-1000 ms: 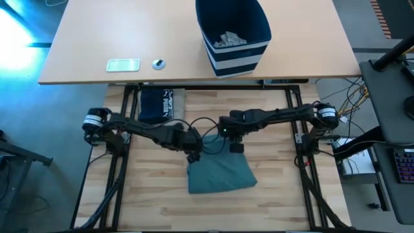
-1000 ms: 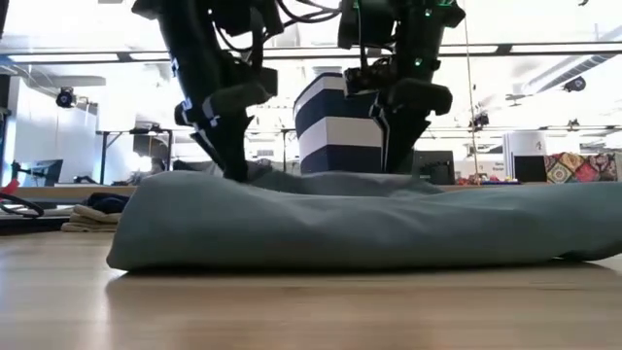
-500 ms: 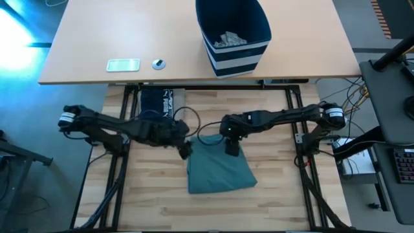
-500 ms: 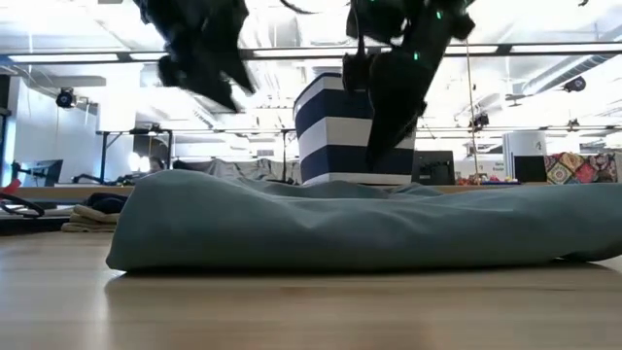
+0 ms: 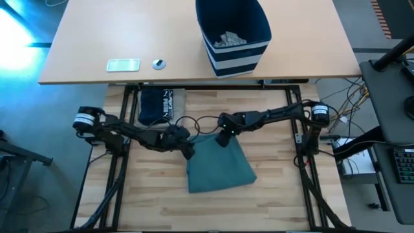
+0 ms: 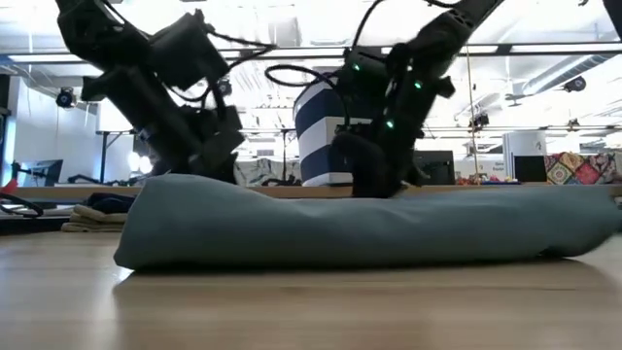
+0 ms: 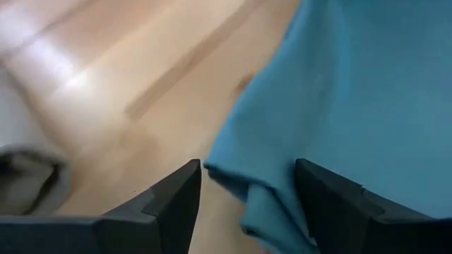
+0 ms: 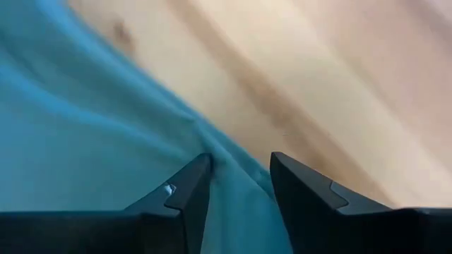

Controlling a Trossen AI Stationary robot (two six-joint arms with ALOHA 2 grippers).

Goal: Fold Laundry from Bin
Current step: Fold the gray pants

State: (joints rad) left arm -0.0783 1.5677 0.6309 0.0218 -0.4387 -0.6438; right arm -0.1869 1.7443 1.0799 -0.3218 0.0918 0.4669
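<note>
The teal-green garment (image 5: 218, 167) lies folded into a compact, roughly square pad on the wooden table (image 5: 272, 200), on the near side of the bin (image 5: 233, 32), which stands well apart on the lighter desk (image 5: 84, 39) with small grey pieces (image 5: 228, 40) inside. The pad's longer run goes from its bin-side edge toward the near edge of the table, slightly skewed. Both pincers meet that bin-side edge: the left pincer (image 5: 187, 149) at the corner toward the left arm, the right pincer (image 5: 222, 138) near the other end of that edge. In the left wrist view the left pincer (image 7: 247, 185) stands spread, with the layered corner of the cloth lying between its fingers but not pinched; in the right wrist view the right pincer (image 8: 239, 182) stands partly spread, astride a raised ridge of the cloth's edge, without a firm pinch visible. The garment thus lies ahead of and below both pincers, each equally near its own part of the edge, so a coming fold or lift would turn on gripping that edge. A navy garment (image 5: 155, 103) lies folded beside the teal pad, toward the bin. Compared with half a second earlier, both pincers have come down toward the cloth and opened wider.
</note>
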